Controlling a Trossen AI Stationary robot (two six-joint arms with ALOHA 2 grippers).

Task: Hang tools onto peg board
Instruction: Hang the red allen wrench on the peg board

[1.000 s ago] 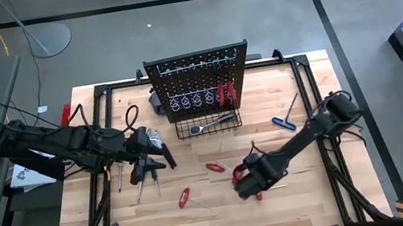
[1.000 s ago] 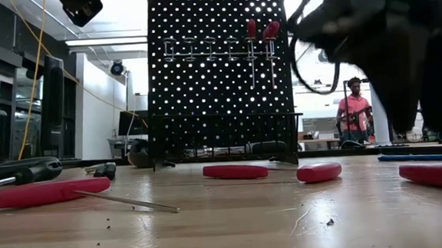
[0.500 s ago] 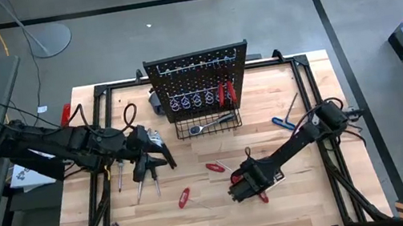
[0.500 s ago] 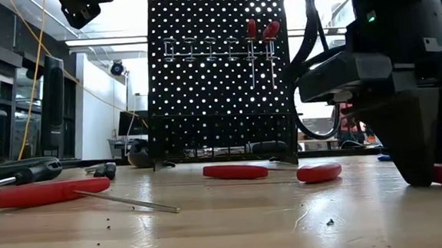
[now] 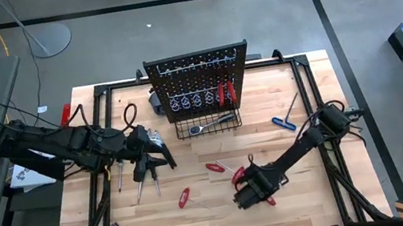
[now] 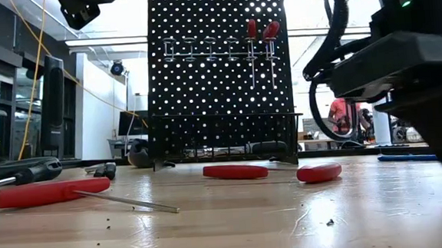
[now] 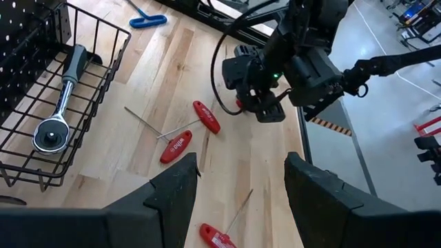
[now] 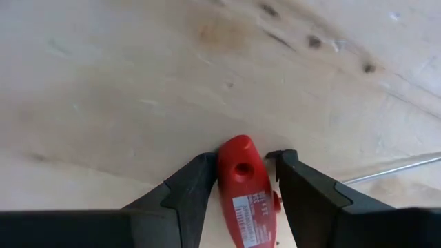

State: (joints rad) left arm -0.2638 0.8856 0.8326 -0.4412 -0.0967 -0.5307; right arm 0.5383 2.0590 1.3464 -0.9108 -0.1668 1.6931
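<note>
Eye-level across the wooden tabletop (image 6: 212,224): the black peg board (image 6: 219,70) stands upright at the far edge, two red-handled screwdrivers (image 6: 260,31) hanging near its top. At its foot sits the wire basket (image 6: 226,139). Nearer, a red-handled screwdriver (image 6: 52,193) lies toward the left edge, its thin shaft pointing right. Two more red handles (image 6: 236,171) (image 6: 319,172) lie mid-table, apart from each other. A black-handled tool (image 6: 32,172) rests far left. The right arm (image 6: 410,66) looms dark by the right edge, its fingers not visible. Behind it, a person in red (image 6: 342,115).
</note>
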